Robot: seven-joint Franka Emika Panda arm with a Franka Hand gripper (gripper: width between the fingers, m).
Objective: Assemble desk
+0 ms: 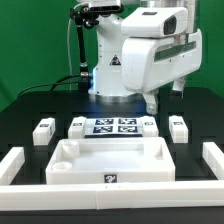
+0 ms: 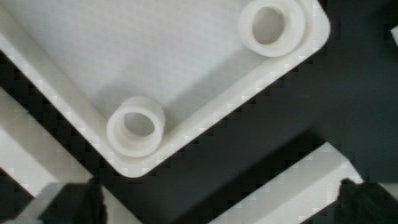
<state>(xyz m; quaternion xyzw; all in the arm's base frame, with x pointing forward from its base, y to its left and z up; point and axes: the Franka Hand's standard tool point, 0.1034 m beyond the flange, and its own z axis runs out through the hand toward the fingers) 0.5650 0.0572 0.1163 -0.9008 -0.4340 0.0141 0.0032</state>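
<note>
The desk's white rimmed tabletop panel (image 1: 110,160) lies at the front centre of the black table, hollow side up. Several small tagged leg blocks lie behind it: two toward the exterior view's left (image 1: 43,129) (image 1: 76,126) and two toward its right (image 1: 147,124) (image 1: 179,129). My gripper (image 1: 150,101) hangs in the air above the tabletop's front right corner. In the wrist view a corner of the tabletop (image 2: 160,60) shows with two round sockets (image 2: 270,27) (image 2: 137,123). The gripper (image 2: 210,212) is open and empty, its dark fingertips (image 2: 63,205) far apart.
The marker board (image 1: 110,126) lies between the leg blocks. White border rails stand at the exterior view's left (image 1: 12,165) and right (image 1: 212,160). A white rail strip (image 2: 302,172) crosses the wrist view. The robot base (image 1: 110,70) stands at the back.
</note>
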